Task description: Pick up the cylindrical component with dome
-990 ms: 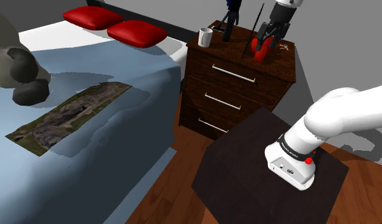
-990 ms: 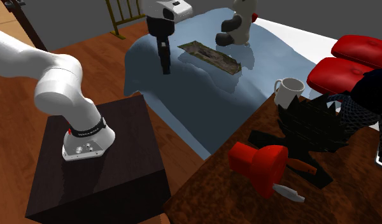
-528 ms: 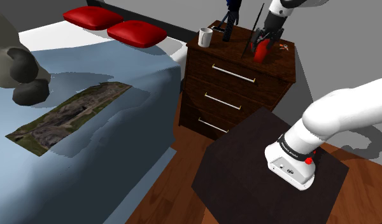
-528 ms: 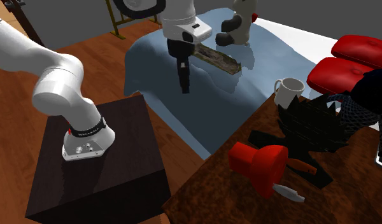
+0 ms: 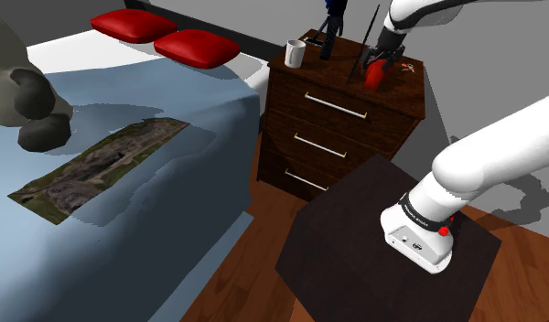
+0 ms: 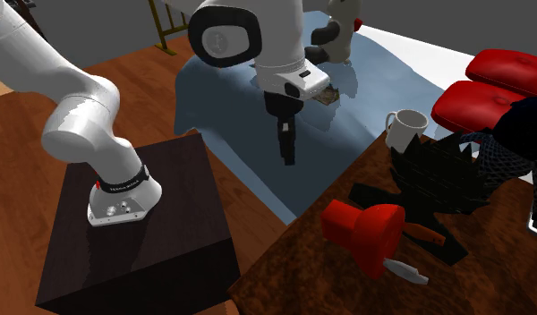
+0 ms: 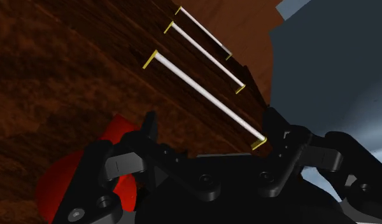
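Currently claw (image 6: pixel 288 148) hangs spread wide, empty, near red domed cylinder (image 6: pixel 365 234) on dresser (image 6: pixel 289 273), probably readying to straddle it.

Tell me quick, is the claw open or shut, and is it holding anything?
Claw: open, holding nothing.

Bedroom: bed (image 5: pixel 126 183), red pillows (image 5: pixel 163 35), wooden dresser (image 5: pixel 341 123).
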{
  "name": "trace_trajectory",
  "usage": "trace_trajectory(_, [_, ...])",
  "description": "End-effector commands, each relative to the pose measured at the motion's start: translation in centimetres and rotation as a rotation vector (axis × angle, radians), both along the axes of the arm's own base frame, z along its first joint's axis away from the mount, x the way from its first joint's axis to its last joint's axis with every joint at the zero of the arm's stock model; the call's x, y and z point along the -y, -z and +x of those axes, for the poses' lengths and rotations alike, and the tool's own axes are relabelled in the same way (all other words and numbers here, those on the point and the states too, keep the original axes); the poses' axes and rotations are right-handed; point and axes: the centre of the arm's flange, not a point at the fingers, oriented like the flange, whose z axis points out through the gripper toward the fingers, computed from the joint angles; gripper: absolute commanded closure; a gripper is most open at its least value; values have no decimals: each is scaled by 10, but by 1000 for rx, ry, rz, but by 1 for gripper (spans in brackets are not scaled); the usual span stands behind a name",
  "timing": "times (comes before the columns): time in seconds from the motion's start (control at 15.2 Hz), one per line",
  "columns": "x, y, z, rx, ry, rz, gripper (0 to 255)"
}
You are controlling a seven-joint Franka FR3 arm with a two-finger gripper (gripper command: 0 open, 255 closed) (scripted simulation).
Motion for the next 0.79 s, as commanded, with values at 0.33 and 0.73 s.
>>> trace_trajectory(0.33, [70,30,27,56,107,-71,0])
trace_trajectory(0.73, [134,50,43,102,198,-131,0])
